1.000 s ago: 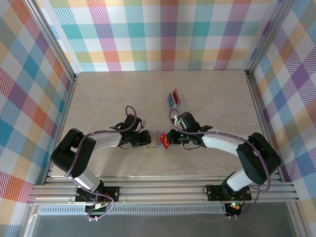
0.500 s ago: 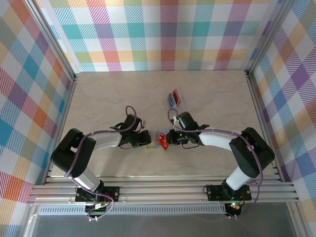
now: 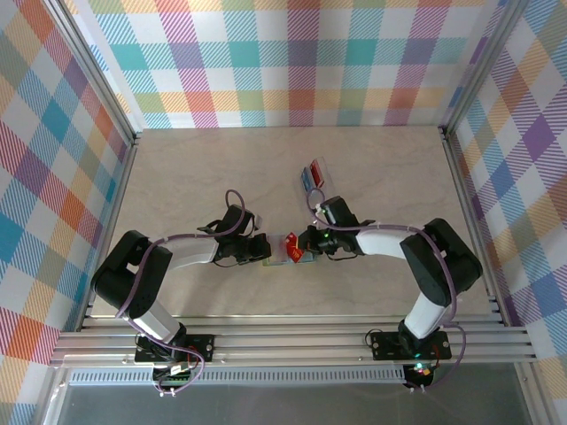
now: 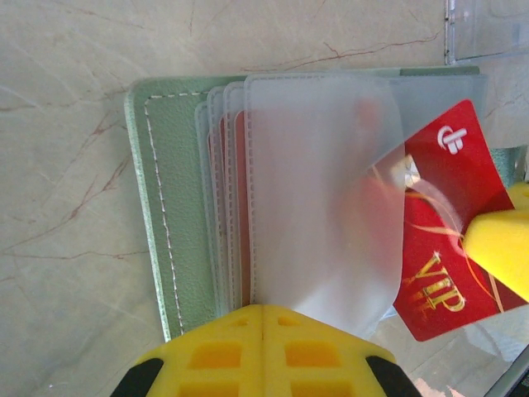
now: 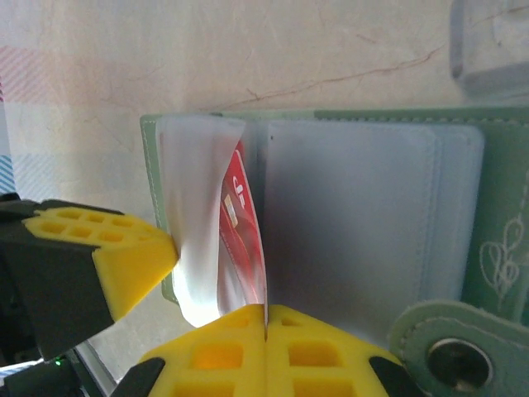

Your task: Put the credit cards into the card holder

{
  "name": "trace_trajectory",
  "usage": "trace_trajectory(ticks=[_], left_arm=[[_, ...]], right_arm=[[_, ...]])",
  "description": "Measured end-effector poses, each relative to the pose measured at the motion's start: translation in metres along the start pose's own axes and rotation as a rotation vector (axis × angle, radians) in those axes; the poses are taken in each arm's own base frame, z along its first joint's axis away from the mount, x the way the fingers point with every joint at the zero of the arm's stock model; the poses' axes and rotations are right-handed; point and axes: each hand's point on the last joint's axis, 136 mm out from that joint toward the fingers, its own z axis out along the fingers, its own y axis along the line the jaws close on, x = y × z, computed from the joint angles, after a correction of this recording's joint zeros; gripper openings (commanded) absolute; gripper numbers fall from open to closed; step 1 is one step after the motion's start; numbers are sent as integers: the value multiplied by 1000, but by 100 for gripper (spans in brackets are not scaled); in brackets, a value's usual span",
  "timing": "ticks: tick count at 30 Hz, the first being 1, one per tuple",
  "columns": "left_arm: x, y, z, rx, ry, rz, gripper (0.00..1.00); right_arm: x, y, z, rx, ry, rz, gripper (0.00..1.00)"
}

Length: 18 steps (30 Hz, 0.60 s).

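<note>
Credit card (image 4: 450, 248), red, clenched in my right pincer (image 5: 266, 321); card holder (image 4: 165, 207) sleeve (image 4: 322, 207) lies just left, my left pincer (image 4: 263, 321) pinching it open.

Surface: a table (image 3: 195, 177) is carrying everything; its top is showing pale beige, stone-patterned, with thin brown veins.
Edges: metal frame rails are running along the left, right and near sides.
Item 1: a grey-green card holder (image 4: 165, 165) is lying open on the table, about midway between left and right and in the near half, its cover resting against the surface.
Item 2: a clear tray (image 3: 313, 176) is sitting on the table farther back and slightly right of the card holder, not touching it.
Elsewhere: the rest of the far half and the left side are lying bare.
</note>
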Motion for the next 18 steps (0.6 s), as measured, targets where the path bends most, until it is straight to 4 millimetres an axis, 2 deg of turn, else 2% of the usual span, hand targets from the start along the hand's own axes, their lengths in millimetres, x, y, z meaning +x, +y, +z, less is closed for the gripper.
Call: trace_trajectory(ticks=[18], left_arm=[[-1, 0, 0, -2, -5, 1, 0]], right_arm=[[-15, 4, 8, -47, -25, 69, 0]])
